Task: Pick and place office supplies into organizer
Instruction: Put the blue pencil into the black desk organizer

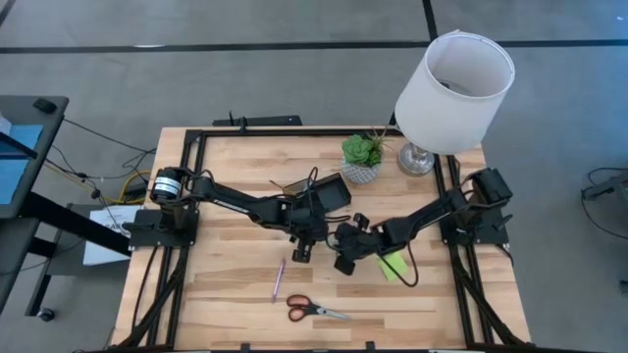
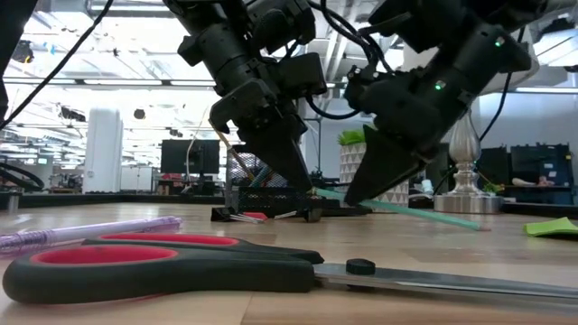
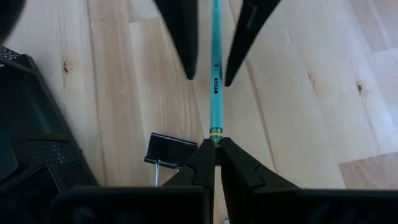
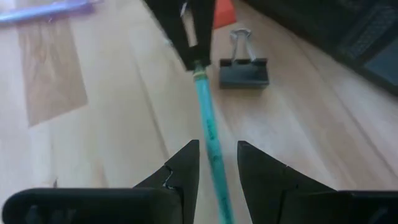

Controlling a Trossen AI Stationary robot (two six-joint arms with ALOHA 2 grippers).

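Your two hands meet on the teal pen

Left hand (image 3: 215, 151) pinches the teal pen (image 3: 215, 68) end; right hand (image 4: 217, 163) sits apart around its shaft, just beside a binder clip (image 4: 243, 70).

Take the black mesh organizer (image 1: 329, 192) as your landmark; it sits at the middle of the table, a small dark tray with inner compartments. Just in front of it you have the teal pen (image 3: 215, 74), thin, with a dark band near one end, lying low over the wood; that end is pinched between the left gripper's (image 3: 216, 149) closed fingertips, while the right gripper's (image 4: 216, 158) fingers straddle the barrel, apart. Farther toward the front edge lies the purple pen (image 1: 279, 278), flat; beyond it the red-handled scissors (image 1: 315, 310), closed, flat; the lime-green sticky-note pad (image 1: 393, 265) lies off to the organizer's front right.
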